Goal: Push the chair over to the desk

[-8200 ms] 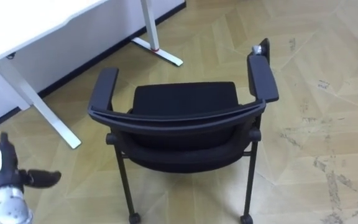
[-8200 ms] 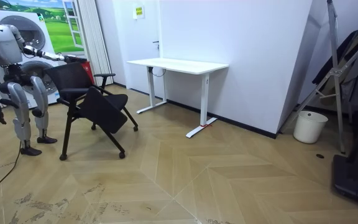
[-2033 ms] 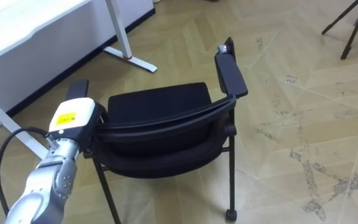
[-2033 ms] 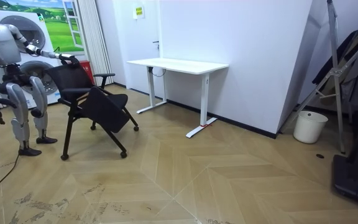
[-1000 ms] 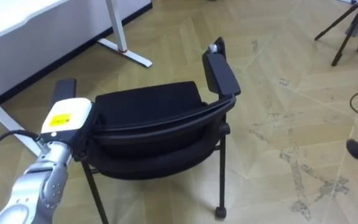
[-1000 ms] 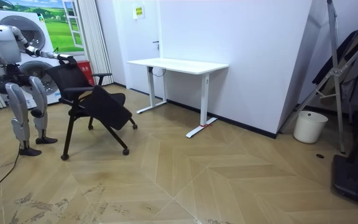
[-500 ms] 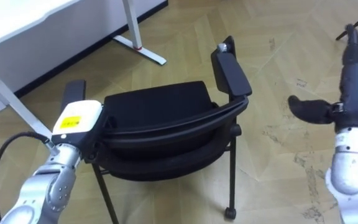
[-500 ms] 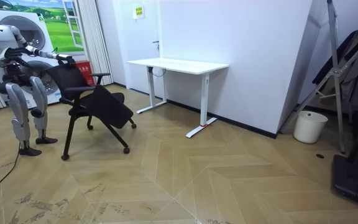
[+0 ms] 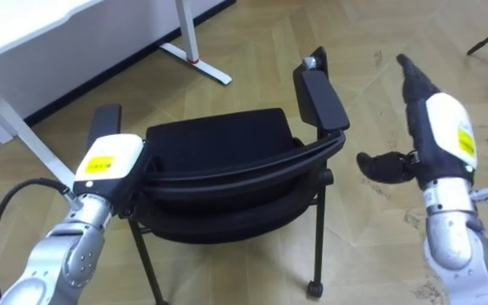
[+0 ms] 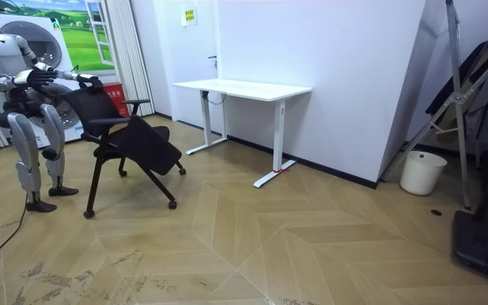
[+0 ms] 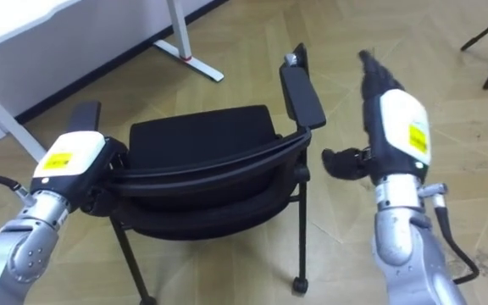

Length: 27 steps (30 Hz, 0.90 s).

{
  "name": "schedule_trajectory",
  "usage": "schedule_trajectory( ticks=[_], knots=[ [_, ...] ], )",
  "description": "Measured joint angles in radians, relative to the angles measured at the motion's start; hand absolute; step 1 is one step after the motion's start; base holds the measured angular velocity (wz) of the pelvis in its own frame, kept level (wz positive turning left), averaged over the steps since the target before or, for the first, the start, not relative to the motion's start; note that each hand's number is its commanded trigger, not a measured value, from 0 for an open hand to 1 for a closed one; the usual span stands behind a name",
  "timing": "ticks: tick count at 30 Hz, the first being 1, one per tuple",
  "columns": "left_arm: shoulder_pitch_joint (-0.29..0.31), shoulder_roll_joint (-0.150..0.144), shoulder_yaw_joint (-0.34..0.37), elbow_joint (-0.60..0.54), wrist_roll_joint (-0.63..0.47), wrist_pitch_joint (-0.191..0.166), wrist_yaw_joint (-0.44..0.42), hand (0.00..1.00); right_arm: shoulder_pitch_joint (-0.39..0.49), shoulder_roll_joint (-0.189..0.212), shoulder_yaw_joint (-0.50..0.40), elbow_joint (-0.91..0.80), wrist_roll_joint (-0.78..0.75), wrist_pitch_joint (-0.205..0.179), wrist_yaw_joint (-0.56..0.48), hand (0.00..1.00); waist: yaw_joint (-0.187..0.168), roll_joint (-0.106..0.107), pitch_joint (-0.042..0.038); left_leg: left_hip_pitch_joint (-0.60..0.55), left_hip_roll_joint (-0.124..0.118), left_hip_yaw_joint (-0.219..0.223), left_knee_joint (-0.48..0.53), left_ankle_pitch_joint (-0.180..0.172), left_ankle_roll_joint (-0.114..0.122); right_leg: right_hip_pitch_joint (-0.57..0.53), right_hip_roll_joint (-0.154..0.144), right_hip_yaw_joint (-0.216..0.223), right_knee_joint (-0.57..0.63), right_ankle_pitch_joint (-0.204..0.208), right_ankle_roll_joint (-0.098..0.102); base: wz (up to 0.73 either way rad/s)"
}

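Observation:
A black chair [image 9: 219, 140] with two armrests stands on the wooden floor right in front of me, its backrest towards me. My left hand [image 9: 107, 163] sits on the left end of the backrest [image 9: 244, 165], with its dark fingers curled over the top rim. My right hand [image 9: 439, 127] is raised to the right of the chair, level with the backrest's right end and a short gap away from it. Its fingers are straight and point away from me, with the thumb stuck out towards the chair. In the room view I stand behind the chair [image 10: 130, 140] at the room view's left.
A white desk [image 9: 24, 25] stands ahead on the left, its foot [image 9: 197, 63] just beyond the chair. In the room view the desk [image 10: 244, 87] is by the wall, with a white bin [image 10: 422, 172] and a stand further to the right. Open floor lies between.
My right hand has come up from the lower right to beside the backrest's right end. The left hand stays on the backrest. The view has shifted a little.

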Motion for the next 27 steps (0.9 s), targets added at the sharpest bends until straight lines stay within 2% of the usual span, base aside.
schedule_trajectory(
  ticks=[2, 4, 7, 10, 18, 21, 27],
  knots=[
    [-0.008, 0.0, 0.0, 0.013, 0.0, -0.01, 0.0, 1.0, 0.003, -0.009, 0.028, 0.005, -0.034, -0.002, 0.033, 0.0, 0.004, -0.006, 0.0033, 0.006, 0.0, 0.002, 0.0, 0.0, 0.0, 0.005, 0.0, 0.002, 0.0, 0.0, 0.0, 0.0],
    [-0.021, 0.0, -0.002, 0.02, 0.0, -0.016, 0.0, 1.0, 0.005, -0.01, 0.041, 0.007, -0.061, -0.004, 0.058, 0.0, 0.015, -0.005, 0.0023, 0.007, 0.001, 0.006, 0.001, 0.0, 0.0, 0.005, 0.0, 0.002, 0.0, 0.0, 0.0, -0.04],
    [-0.033, 0.0, -0.002, 0.023, 0.0, -0.023, 0.0, 1.0, 0.005, -0.022, 0.057, 0.014, -0.098, -0.023, 0.092, 0.0, 0.024, -0.014, 0.0072, 0.006, 0.001, 0.006, 0.002, 0.0, 0.0, 0.006, 0.0, 0.002, 0.0, 0.0, 0.0, 0.0],
    [-0.033, 0.001, -0.002, 0.021, 0.0, -0.028, -0.002, 1.0, 0.005, -0.04, 0.062, 0.014, -0.119, -0.036, 0.12, 0.0, 0.027, -0.015, 0.0059, 0.006, 0.001, 0.004, 0.002, 0.0, 0.0, 0.005, 0.0, 0.002, 0.0, 0.001, 0.0, 0.0],
    [-0.032, 0.001, -0.002, 0.022, -0.001, -0.039, -0.003, 1.0, 0.005, -0.042, 0.062, 0.014, -0.156, -0.036, 0.156, 0.0, 0.032, -0.013, 0.0027, 0.005, 0.001, 0.005, 0.002, 0.0, 0.0, 0.006, 0.0, -0.001, 0.0, 0.001, 0.001, 0.0],
    [-0.043, 0.001, -0.006, 0.032, -0.003, -0.045, -0.003, 1.0, 0.005, -0.043, 0.064, 0.014, -0.155, -0.037, 0.159, 0.0, 0.039, -0.02, 0.005, 0.005, 0.0, 0.005, 0.007, 0.0, 0.0, 0.009, -0.001, -0.004, 0.0, 0.001, 0.001, 0.0],
    [-0.068, 0.004, -0.018, 0.05, -0.01, -0.049, -0.003, 1.0, 0.002, -0.043, 0.073, 0.014, -0.158, -0.039, 0.181, 0.0, 0.049, -0.031, 0.0045, 0.004, 0.0, -0.001, 0.007, 0.0, 0.0, 0.009, -0.001, -0.006, 0.001, 0.001, 0.0, 0.0]
  ],
)
